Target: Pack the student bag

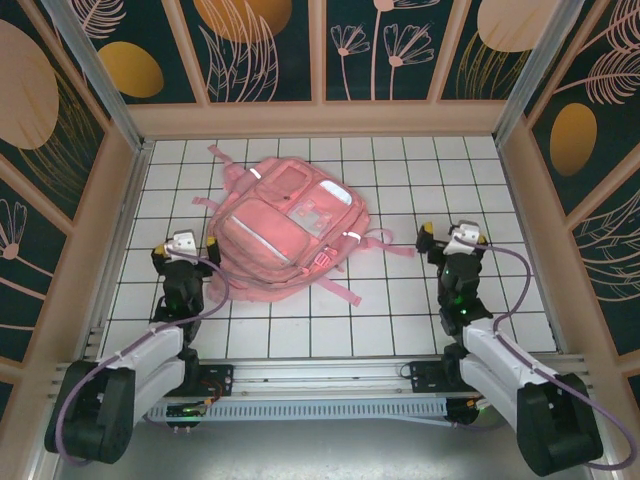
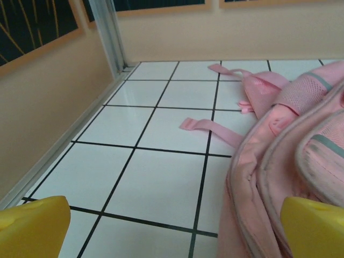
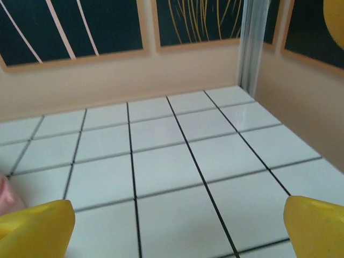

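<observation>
The pink student bag (image 1: 290, 225) lies flat in the middle of the white tiled floor, pockets up, straps trailing around it. My left gripper (image 1: 187, 248) stands open just left of the bag's near left corner, nothing between its yellow fingertips (image 2: 32, 228). In the left wrist view the student bag (image 2: 293, 145) bulges in at the right, touching or nearly touching the right fingertip, and a loose strap (image 2: 207, 129) lies on the tiles. My right gripper (image 1: 450, 237) stands open to the bag's right, over bare tiles. A sliver of pink (image 3: 6, 194) shows at the left edge of the right wrist view.
Beige walls with dark leaf panels (image 1: 270, 50) enclose the floor on three sides. A metal post (image 2: 110, 35) stands in the far left corner and another (image 3: 251, 43) in the far right corner. Bare tiles (image 1: 480, 180) stretch to the right of the bag.
</observation>
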Available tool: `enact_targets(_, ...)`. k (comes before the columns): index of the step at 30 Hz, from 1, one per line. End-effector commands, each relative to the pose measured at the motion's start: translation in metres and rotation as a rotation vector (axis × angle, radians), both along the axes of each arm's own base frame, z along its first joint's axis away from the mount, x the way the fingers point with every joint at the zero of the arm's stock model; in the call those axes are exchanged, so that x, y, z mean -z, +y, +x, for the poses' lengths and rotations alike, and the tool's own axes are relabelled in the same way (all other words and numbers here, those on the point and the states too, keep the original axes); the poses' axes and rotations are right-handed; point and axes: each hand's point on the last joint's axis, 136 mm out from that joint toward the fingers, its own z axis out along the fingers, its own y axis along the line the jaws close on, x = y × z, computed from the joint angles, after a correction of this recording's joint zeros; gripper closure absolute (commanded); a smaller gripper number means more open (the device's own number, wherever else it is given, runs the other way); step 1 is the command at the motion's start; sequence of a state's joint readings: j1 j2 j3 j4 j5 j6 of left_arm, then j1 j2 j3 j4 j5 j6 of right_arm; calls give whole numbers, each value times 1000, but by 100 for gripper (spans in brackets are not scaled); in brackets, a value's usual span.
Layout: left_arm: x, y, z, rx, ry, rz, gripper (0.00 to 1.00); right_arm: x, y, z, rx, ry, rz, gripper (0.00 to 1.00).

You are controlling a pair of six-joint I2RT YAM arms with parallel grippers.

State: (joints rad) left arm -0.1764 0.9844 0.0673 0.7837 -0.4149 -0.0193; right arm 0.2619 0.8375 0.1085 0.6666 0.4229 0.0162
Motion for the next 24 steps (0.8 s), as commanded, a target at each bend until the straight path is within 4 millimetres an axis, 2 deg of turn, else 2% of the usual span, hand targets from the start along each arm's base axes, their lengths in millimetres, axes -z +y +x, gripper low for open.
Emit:
enact_targets(1,-45,-8,13,65,-216,-65,1,3,-2,-6,-49,-91,8,1)
enact_targets(2,-43,-12,16,96,-226,-80,1,0,4,-4,-103,-111,-4,1)
enact_targets(4,-43,-15,22,119,-249,-95,1,-10,-7,-3,-94,-198,34,1)
enact_targets(5,-42,-21,30,155,-232,-65,1,-10,-14,2,-77,-211,49,1)
enact_targets(7,-40,-25,43,187,-206,-21,1,-12,-13,18,-92,-218,6,1)
enact_targets(8,-38,-23,46,180,-211,-20,1,-9,-12,28,-98,-207,-9,1)
enact_targets(10,-25,-9,53,152,-201,-69,1,13,-11,51,-114,-126,-1,1)
enact_targets(12,-20,-8,60,154,-203,-76,1,19,-8,59,-129,-116,-14,1)
enact_targets(15,-13,-5,71,136,-145,-87,1,25,-9,65,-173,-73,25,1)
enact_targets(18,-7,0,76,130,-111,-111,1,28,-19,70,-132,-53,56,1)
enact_targets(24,-8,0,77,133,-112,-115,1,31,-19,73,-122,-36,58,1)
